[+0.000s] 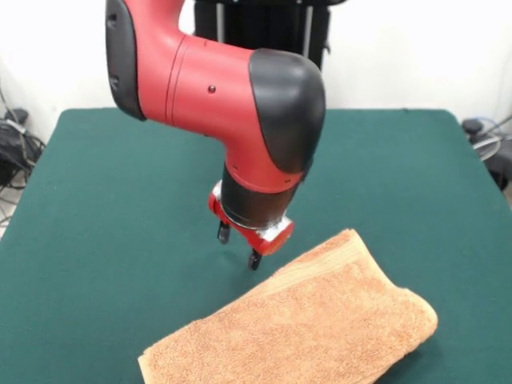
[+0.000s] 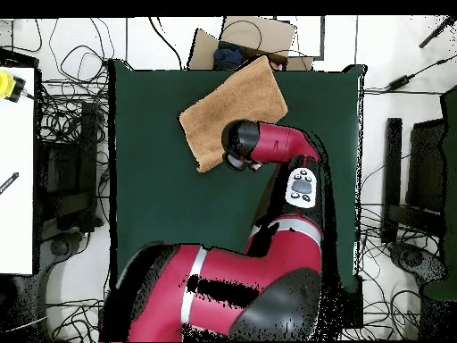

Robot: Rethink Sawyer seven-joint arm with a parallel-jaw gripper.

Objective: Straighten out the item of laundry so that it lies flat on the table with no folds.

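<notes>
The item of laundry (image 1: pixel 320 320) is an orange-tan towel, folded double into a thick oblong and lying slantwise near the front edge of the green table (image 1: pixel 96 200). In the overhead view the towel (image 2: pixel 234 105) sits at the table's (image 2: pixel 152 179) far edge. My gripper (image 1: pixel 238 246) hangs just behind the towel's far long edge, close above the felt. Its two dark fingertips (image 1: pixel 254 260) stand apart with nothing between them, so it is open. Seen from overhead, the arm's red and black wrist (image 2: pixel 248 143) hides the gripper and covers the middle of one long edge of the towel.
A cardboard box (image 2: pixel 254 36) stands just beyond the table edge by the towel. Cables (image 2: pixel 67 116) lie on the floor around the table. A white bench (image 2: pixel 16 179) with a yellow object (image 2: pixel 9 85) runs along one side.
</notes>
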